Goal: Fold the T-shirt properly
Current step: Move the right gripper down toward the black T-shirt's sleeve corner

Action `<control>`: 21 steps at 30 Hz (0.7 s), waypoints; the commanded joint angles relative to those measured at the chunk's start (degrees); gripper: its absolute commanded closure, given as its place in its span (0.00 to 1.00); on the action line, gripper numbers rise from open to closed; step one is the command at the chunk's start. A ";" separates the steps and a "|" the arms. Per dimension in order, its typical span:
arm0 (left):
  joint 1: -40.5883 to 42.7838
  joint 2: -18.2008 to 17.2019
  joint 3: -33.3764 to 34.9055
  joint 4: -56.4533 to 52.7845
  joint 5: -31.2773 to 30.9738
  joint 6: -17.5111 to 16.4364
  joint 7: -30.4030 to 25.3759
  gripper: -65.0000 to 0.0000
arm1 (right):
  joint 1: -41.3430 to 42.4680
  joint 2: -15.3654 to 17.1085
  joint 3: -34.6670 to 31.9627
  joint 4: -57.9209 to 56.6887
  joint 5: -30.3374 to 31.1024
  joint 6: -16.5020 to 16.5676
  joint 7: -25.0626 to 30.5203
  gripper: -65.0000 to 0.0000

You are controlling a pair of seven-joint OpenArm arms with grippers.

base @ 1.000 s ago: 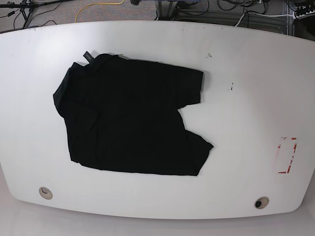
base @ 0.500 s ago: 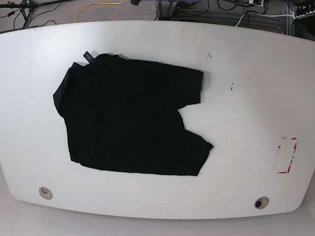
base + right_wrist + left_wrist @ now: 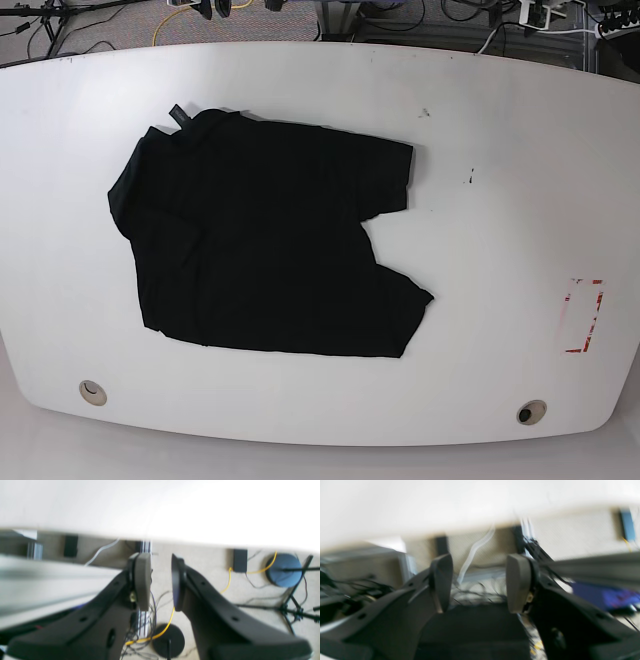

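Black cloth is all you have to work with here: the T-shirt point(image 3: 262, 246) lies spread flat on the white worktop point(image 3: 500, 200), towards the left half and nearer the front edge than the far one, one sleeve reaching towards the middle and the hem corner pointing at the front right. It looks already partly doubled over, though the dark fabric hides the creases, so I judge the folding barely begun. Only the tips of both grippers show in the base view, at the far edge. Your left gripper point(image 3: 477, 582) hangs with its jaws wide apart and nothing between them; your right gripper point(image 3: 161, 580) has its jaws only narrowly parted, also empty. Both wrist views look past the worktop's edge to the cabled floor, so the arms seem parked clear, probably so the shirt lies unobstructed before you reach in.
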 commanded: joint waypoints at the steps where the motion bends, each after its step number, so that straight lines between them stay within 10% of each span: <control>1: 0.36 -0.69 -0.68 1.04 -0.90 0.31 -0.75 0.52 | -0.36 0.13 0.42 1.39 0.54 -0.11 1.21 0.78; 21: -8.88 -4.46 -3.42 -0.25 -8.25 0.12 0.74 0.52 | 9.24 0.59 0.71 0.28 -0.44 0.06 1.38 0.78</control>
